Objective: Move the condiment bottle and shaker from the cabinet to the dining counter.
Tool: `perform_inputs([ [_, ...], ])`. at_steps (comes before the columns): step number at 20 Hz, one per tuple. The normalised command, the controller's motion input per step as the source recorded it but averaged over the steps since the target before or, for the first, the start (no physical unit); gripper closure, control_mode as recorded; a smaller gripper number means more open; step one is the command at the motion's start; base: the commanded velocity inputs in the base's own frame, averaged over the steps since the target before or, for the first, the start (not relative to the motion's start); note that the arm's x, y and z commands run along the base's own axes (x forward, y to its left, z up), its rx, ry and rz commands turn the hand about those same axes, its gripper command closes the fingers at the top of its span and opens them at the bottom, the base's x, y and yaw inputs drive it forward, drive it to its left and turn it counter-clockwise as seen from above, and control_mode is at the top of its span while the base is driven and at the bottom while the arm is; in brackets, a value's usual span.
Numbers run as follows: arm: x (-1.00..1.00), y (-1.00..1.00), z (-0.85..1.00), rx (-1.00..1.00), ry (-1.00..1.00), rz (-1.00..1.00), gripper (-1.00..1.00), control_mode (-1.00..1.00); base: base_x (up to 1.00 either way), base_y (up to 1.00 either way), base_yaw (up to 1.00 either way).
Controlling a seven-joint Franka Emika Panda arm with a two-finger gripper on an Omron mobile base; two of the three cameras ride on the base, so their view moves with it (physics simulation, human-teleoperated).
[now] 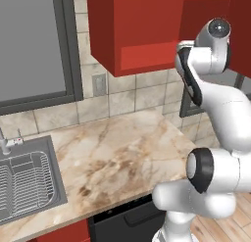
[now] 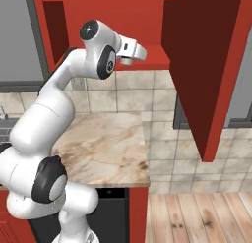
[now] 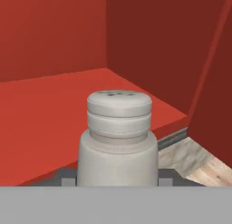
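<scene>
The shaker [image 3: 118, 132], a pale grey cylinder with a holed rounded cap, stands upright very close in the hand view. My gripper [image 3: 117, 177] is shut on it, with a dark finger tip touching each side of its lower body. It is at the front edge of the red cabinet [image 2: 123, 11] shelf [image 3: 41, 109], and I cannot tell whether it rests on the shelf. In the right base view the arm reaches up and the hand [image 2: 133, 50] is at the cabinet's open front. The condiment bottle and the dining counter are out of view.
The open cabinet door [image 2: 211, 75] hangs just right of the hand. Below lies a marble worktop [image 1: 117, 157] with a sink [image 1: 24, 182] at its left. A dark appliance front [image 1: 127, 221] sits under the worktop, and wood floor [image 2: 197, 217] lies to the right.
</scene>
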Motion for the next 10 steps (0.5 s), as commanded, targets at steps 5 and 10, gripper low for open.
perform_inputs([
  [5, -1.0, 0.39, 0.08, -0.06, -0.08, 0.24, 1.0, -1.0, 0.0, 0.0, 0.0],
  [10, -1.0, 0.39, 0.21, -0.06, 0.0, 0.3, 1.0, -1.0, 0.0, 0.0, 0.0],
])
